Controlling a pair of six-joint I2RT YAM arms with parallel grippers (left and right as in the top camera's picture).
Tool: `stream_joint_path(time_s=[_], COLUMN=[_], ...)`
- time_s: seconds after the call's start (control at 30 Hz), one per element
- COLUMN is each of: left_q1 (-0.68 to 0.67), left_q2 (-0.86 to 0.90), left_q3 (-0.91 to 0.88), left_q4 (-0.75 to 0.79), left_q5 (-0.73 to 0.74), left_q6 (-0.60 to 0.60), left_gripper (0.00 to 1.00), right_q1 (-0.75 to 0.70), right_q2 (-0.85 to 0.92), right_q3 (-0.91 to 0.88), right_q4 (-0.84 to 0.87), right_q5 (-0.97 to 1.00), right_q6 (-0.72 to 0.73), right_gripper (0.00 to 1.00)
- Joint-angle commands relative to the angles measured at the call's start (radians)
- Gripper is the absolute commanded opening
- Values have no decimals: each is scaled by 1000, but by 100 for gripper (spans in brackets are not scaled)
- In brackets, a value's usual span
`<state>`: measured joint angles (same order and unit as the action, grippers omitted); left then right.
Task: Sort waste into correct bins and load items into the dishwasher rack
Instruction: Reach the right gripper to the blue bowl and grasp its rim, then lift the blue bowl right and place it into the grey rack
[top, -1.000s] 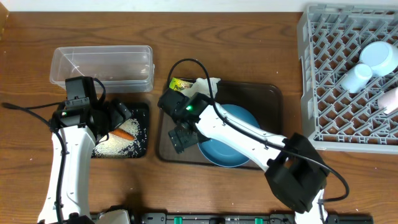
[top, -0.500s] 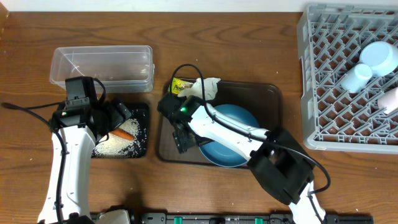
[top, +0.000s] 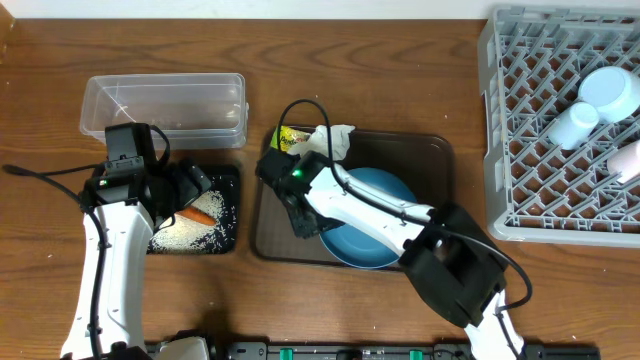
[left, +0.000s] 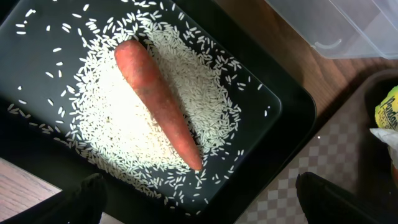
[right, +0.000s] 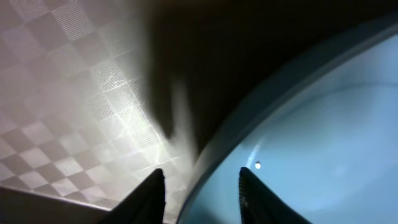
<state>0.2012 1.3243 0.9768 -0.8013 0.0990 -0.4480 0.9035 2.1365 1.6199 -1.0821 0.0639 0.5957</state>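
Dark wood worktop (top: 400, 80) carried a brown serving tray (top: 435, 150), and in it lay the dark-blue plate (top: 352, 250). Over that tray's left part the right hand (right: 200, 190) had its fingers somewhat apart, the plate's rim between them, not closed on it. A napkin (top: 335, 138) and wrapper (top: 290, 137) sat at the tray's back-left corner. Just left of it, the black tray (left: 292, 118) held the carrot (left: 158, 106) on rice (left: 118, 118); the left hand (left: 208, 194) hung there, spread wide, empty. Well right stood the dishwasher rack (top: 520, 150).
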Motion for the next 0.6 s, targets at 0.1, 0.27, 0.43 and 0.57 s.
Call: stream_joint_path(time_s=[0.1, 0.27, 0.43, 0.57], left_q1=[3, 3, 3, 3], left_q2=[6, 6, 6, 6], left_q3=[3, 3, 2, 3], left_q4=[-2, -2, -2, -2], left_q5=[2, 2, 2, 2], left_q6=[2, 2, 2, 2], left_gripper=[100, 100, 99, 100], right_q1=[-36, -61, -87, -118], right_q2=[1, 1, -32, -102], right_q3=[6, 7, 26, 64], right_q4=[-42, -44, -50, -91], right_q5=[1, -44, -46, -47], right_q6=[-6, -28, -56, -109], right_gripper=[7, 1, 1, 1])
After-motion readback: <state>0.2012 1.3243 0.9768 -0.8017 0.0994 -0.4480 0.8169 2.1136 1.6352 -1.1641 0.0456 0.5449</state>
